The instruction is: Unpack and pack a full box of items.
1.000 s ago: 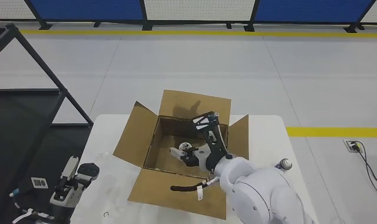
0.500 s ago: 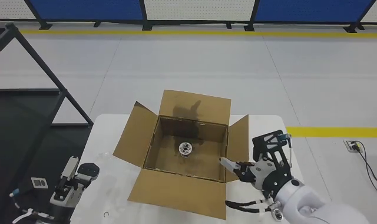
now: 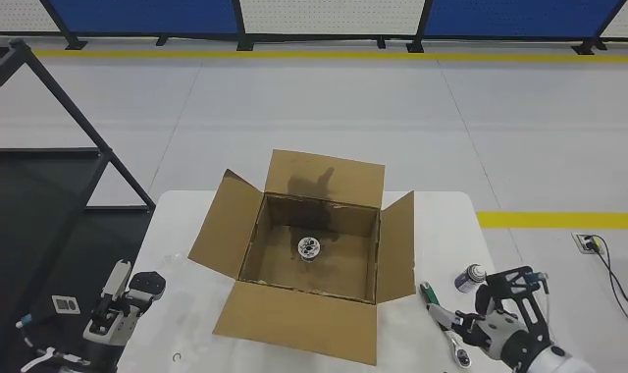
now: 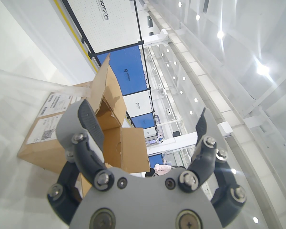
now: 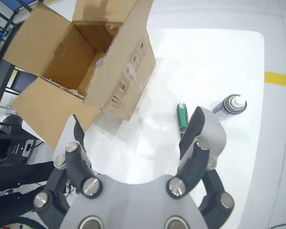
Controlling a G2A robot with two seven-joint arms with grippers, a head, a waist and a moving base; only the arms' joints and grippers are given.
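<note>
An open cardboard box [image 3: 294, 319] stands mid-table with all its flaps spread; a small white round item [image 3: 309, 245] lies on its floor. To its right a green-handled tool [image 3: 428, 293] lies on the white table [image 3: 442, 216] beside an upright spray can [image 3: 471, 276]. My right gripper [image 3: 469, 324] hovers over the table's front right corner, open and empty. In the right wrist view, this gripper [image 5: 135, 129] is just short of the tool [image 5: 182, 116] and can [image 5: 230, 107]. My left gripper [image 4: 145, 122] is open, empty, and raised at the table's front left [image 3: 132, 285].
A black metal frame [image 3: 59, 108] stands left of the table. The box's right flap [image 5: 138, 32] sticks up near the tool. Bare tabletop lies between the box [image 5: 124, 79] and the right edge. The left wrist view looks up along the box's side [image 4: 109, 110].
My right arm came out of the box and swung to the table's front right corner. The green tool now lies beside the can. The left arm stayed put.
</note>
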